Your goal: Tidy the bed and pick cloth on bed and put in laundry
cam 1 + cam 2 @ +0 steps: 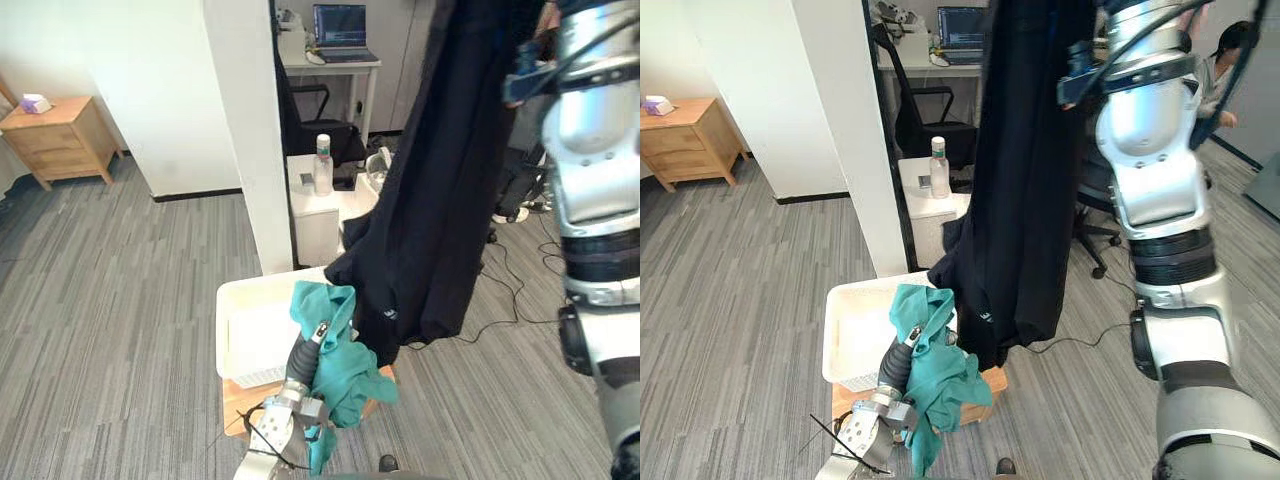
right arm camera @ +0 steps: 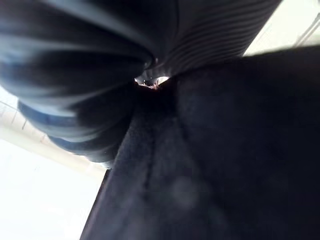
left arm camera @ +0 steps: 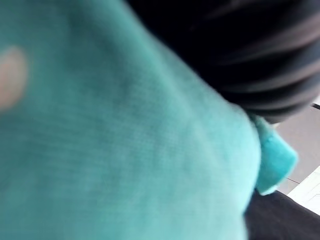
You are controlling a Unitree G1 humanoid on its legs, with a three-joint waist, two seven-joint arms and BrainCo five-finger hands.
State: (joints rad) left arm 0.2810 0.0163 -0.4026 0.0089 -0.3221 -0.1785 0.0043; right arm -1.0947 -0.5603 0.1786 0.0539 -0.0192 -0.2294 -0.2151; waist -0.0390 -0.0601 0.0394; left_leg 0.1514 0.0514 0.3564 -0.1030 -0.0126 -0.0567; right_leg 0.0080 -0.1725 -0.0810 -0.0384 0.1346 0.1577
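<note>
The teal cloth [image 1: 338,350] is draping over my left robot hand [image 1: 301,361] above the white laundry basket [image 1: 232,300]. The black garment [image 1: 440,200] is hanging from my raised right robot hand [image 2: 215,35]; both grips are closed. Most of the garment is hanging beside the basket, so releasing now is risking a spill onto the floor [image 1: 120,300].

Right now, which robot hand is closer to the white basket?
Left. The left hand, buried in the teal cloth, is at the near corner of the white basket. The right hand is high above, in the black garment that hangs beside it.
</note>
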